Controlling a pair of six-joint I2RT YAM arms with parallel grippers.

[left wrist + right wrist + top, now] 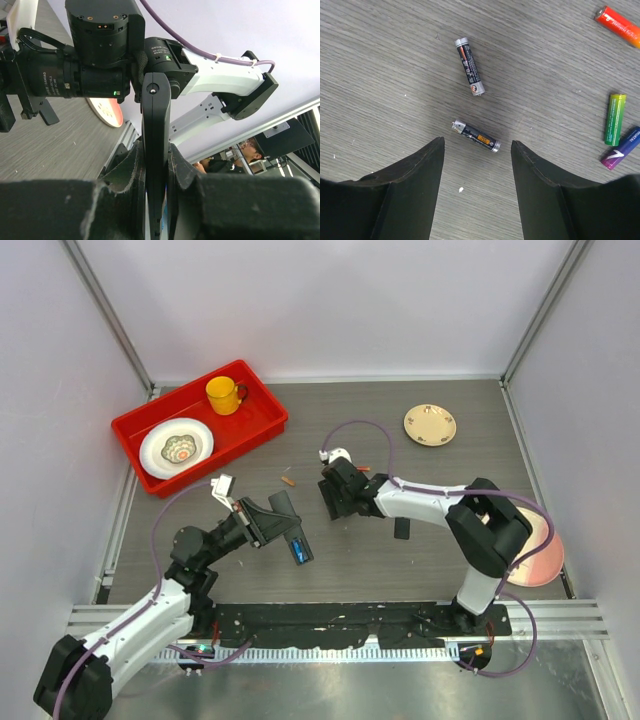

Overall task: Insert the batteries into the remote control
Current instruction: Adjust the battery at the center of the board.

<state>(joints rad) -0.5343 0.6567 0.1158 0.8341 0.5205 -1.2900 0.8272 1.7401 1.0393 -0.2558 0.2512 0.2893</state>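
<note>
Our left hand [156,175] is clamped shut on the remote control [156,115]. It holds the slim black bar flat, open battery compartment up, near and left of centre, with its compartment end pointing toward the near edge of the counter. We judge that this presents the remote so that a cell can be brought to it.

Our right hand [477,150] is open and hangs over the middle of the counter [380,60]. It has a finger on each side of one dark silver battery [476,135] without touching it, which looks like the line-up for a pick.

The batteries lie loose on the counter under that hand, and we count five in its wrist view:
- The dark silver battery between the fingers.
- A second dark silver battery [470,66] just beyond the first.
- Off to one side, an orange-red battery [618,20].
- A green battery [615,118] and a purple-blue battery [622,149], lying close together.

There is one remote.
</note>
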